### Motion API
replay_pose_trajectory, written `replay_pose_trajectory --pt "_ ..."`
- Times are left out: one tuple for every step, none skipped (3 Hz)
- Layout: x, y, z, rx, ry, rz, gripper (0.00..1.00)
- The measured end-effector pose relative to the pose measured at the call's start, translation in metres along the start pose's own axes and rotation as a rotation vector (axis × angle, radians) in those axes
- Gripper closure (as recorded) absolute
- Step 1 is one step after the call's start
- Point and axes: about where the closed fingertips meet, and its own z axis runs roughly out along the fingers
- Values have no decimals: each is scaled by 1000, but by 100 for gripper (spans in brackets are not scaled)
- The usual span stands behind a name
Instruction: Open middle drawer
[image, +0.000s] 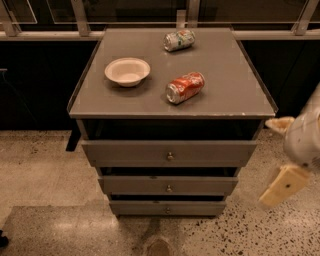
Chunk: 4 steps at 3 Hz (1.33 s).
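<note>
The middle drawer (150, 185) is the second of three grey fronts on the cabinet, with a small round metal knob (169, 188) at its centre. A dark gap shows above its front. My gripper (268, 161) hangs at the right of the cabinet, level with the top and middle drawers and apart from them. Its two cream fingers (283, 185) are spread wide and hold nothing. It is well to the right of the knob.
The top drawer (130, 152) and the bottom drawer (140, 207) sit above and below. On the cabinet top (225, 85) lie a white bowl (127, 71), a red can (185, 87) and a green-and-silver can (179, 40). Speckled floor lies in front; a railing runs behind.
</note>
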Motion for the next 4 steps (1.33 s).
replay_pose_trajectory --pt "34 29 84 -69 -61 111 0" --pt "52 44 162 -97 -89 184 0" --pt "51 27 167 -32 -112 194 19" --pt "50 27 166 -33 -111 192 42"
